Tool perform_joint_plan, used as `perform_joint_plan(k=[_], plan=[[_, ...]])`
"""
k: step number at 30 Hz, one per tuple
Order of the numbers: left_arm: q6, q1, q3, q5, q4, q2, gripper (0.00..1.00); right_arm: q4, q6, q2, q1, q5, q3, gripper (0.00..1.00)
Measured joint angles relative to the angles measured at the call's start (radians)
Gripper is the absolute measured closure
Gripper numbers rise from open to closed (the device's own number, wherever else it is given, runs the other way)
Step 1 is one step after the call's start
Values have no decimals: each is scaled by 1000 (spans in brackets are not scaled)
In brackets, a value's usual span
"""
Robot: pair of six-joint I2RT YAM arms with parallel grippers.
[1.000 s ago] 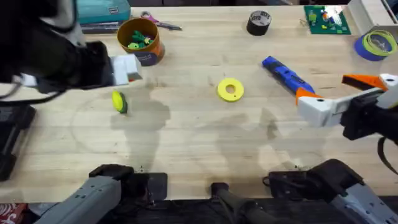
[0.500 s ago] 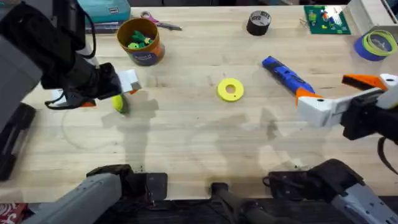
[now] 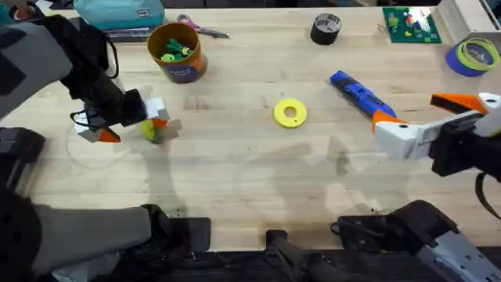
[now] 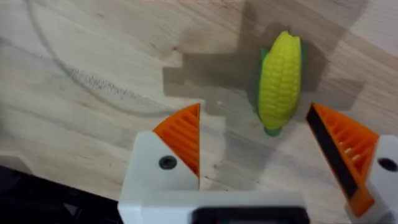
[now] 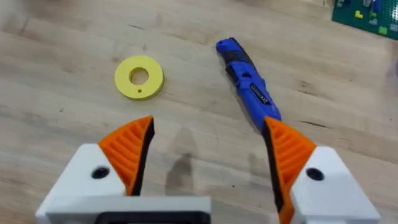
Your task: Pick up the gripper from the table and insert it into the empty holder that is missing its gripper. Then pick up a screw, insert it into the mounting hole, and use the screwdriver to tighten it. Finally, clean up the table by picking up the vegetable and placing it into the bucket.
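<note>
The left gripper (image 4: 255, 146), white with orange ribbed pads, is lowered over the left side of the light wooden butcher-block desk (image 3: 250, 168), jaws spread apart around the small yellow toy corn cob with green husk (image 4: 281, 81), which lies on the wood. The mustard-orange round bucket (image 3: 177, 52) stands farther back. The right gripper (image 5: 208, 155) is held at the right, jaws apart, near the blue cylindrical screwdriver (image 5: 247, 84) and the yellow flat ring (image 5: 138, 77).

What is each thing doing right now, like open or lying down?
Left hand: open, over the corn.
Right hand: open, holding nothing.
Toy corn: lying flat on the table.
Screwdriver: lying flat.
Bucket: upright, toys inside.
Yellow ring: lying flat.
</note>
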Motion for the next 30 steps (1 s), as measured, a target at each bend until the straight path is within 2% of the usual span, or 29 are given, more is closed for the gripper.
perform_joint_plan(k=[8,11,13,16,19,21,30], plan=[[61,4,0,37,40,104,7,0,0,0,0,0,0,6],[65,4,0,51,41,115,81,0,0,0,0,0,0,6],[70,3,0,55,45,115,246,0,0,0,0,0,0,7],[76,4,0,54,45,116,623,0,0,0,0,0,0,6],[81,4,0,52,47,116,952,0,0,0,0,0,0,6],[83,4,0,49,48,116,980,0,0,0,0,0,0,6],[83,4,4,54,43,116,978,0,0,0,0,0,0,6]])
